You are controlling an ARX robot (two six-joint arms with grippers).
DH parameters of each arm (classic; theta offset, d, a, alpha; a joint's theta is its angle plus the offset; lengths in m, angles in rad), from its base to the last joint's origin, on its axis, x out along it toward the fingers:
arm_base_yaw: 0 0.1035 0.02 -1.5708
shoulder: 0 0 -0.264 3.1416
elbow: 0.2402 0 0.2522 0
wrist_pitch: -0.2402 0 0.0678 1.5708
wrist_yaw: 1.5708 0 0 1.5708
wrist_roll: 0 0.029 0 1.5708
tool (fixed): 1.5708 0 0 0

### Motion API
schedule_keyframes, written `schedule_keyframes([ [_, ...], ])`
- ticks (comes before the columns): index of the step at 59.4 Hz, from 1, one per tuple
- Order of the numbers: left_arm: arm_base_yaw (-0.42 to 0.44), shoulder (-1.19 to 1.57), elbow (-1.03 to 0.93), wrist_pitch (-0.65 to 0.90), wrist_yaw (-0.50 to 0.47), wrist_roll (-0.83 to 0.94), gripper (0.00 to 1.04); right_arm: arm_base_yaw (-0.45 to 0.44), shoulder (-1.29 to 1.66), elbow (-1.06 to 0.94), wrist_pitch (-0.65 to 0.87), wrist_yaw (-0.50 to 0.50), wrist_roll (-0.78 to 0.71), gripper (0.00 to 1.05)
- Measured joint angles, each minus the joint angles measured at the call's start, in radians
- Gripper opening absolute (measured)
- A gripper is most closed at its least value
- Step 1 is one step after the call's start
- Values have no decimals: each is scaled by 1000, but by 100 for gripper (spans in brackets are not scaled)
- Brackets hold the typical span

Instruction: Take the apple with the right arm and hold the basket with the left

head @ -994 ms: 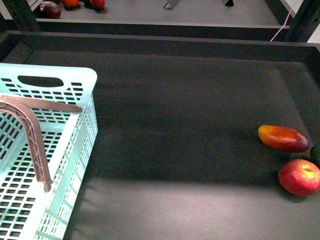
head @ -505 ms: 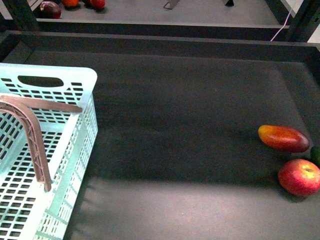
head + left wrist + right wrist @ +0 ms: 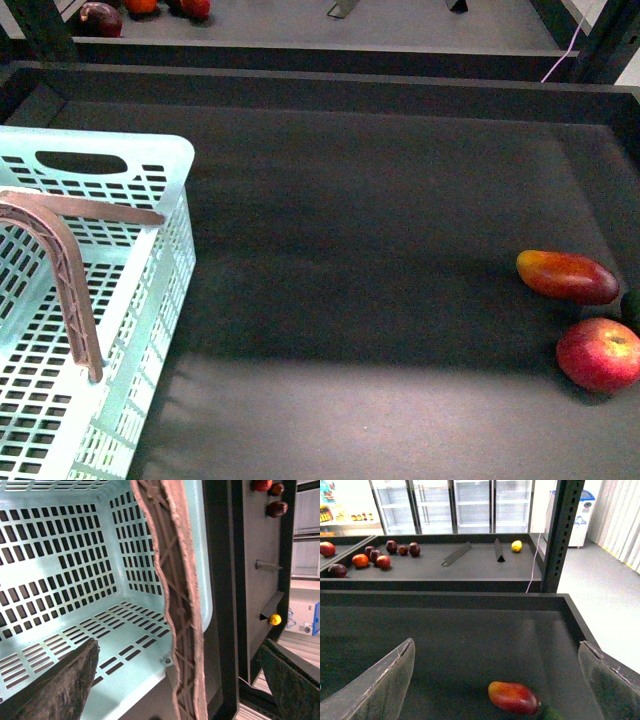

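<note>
Front view: neither arm in shot. Apple sits on the dark bench at the far right, near side, free of any claw. Mango lies just behind it with a small gap between them, and a dark green fruit is cut off by the frame edge between the two. Basket is on the bench's left side, well apart from the fruit, with its mauve lattice handle swung up over the interior. Left wrist view: left claw has its jaws wide apart, looking into the basket's slotted inside. The handle and the basket rim run through the gap between the pads, and I can't tell whether either pad touches plastic. Right wrist view: right claw also has its jaws spread, nothing between them, hanging above the bench. The mango and a sliver of the green fruit are at the near edge of that view; the apple is out of that frame. Behind it a second bench carries a cluster of red and dark fruit and one yellow fruit. Glass-door coolers stand along the back wall. Stocked shelf at the far left has labels too small to read.
</note>
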Motion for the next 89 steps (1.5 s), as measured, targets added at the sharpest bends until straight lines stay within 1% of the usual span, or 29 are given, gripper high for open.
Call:
schedule_keyframes([
  [13, 40, 162, 86, 36, -3, 14, 97, 0, 0, 0, 0, 0, 0, 96],
  [29, 47, 256, 150, 18, -30, 35, 97, 0, 0, 0, 0, 0, 0, 96],
  [33, 47, 269, 164, 2, -40, 43, 88, 0, 0, 0, 0, 0, 0, 96],
  [47, 30, 288, 185, -34, -60, 52, 50, 0, 0, 0, 0, 0, 0, 96],
  [50, 21, 288, 188, -42, -62, 52, 40, 0, 0, 0, 0, 0, 0, 96],
  [55, 4, 286, 192, -56, -77, 50, 27, 0, 0, 0, 0, 0, 0, 96],
  [57, -5, 282, 198, -64, -84, 49, 20, 0, 0, 0, 0, 0, 0, 96],
  [58, -12, 277, 200, -71, -88, 40, 15, 0, 0, 0, 0, 0, 0, 96],
  [60, -20, 270, 200, -77, -84, 3, 10, 0, 0, 0, 0, 0, 0, 96],
  [64, -43, 247, 201, -97, -71, -20, 7, 0, 0, 0, 0, 0, 0, 96],
  [76, -106, 147, 205, -175, -86, 32, 7, 0, 0, 0, 0, 0, 0, 96],
  [89, -187, 24, 282, -283, -85, 101, 7, 0, 0, 0, 0, 0, 0, 96],
])
